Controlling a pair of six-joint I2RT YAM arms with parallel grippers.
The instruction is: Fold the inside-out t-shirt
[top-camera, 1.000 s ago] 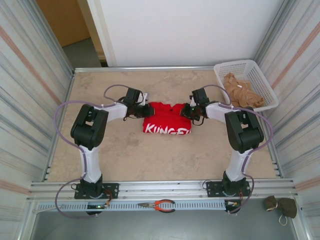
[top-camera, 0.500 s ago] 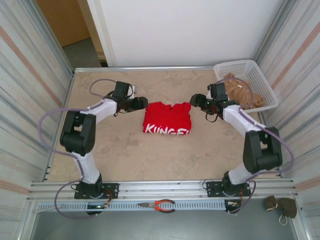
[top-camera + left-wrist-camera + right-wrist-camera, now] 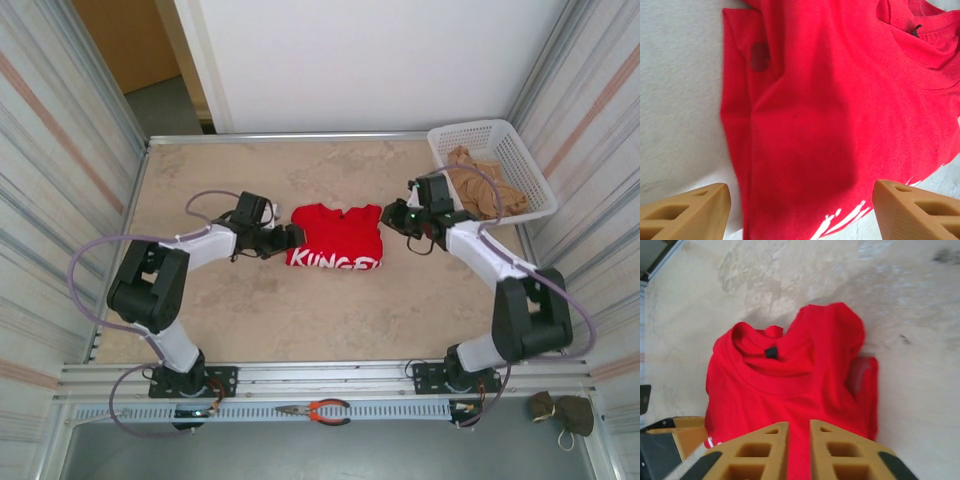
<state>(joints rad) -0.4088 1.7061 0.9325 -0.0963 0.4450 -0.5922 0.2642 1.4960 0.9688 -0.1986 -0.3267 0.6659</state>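
The left claw (image 3: 292, 238), wide, had returned to the t-shirt (image 3: 335, 232); right claw (image 3: 394, 216) had narrowed almost shut, empty. Collar pointed away, long axis crosswise.

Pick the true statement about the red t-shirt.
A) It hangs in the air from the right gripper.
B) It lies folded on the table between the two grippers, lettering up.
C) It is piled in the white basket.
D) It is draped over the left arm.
B: the red t-shirt lies folded on the table, white lettering up, with the left gripper at its left edge and the right gripper at its right.
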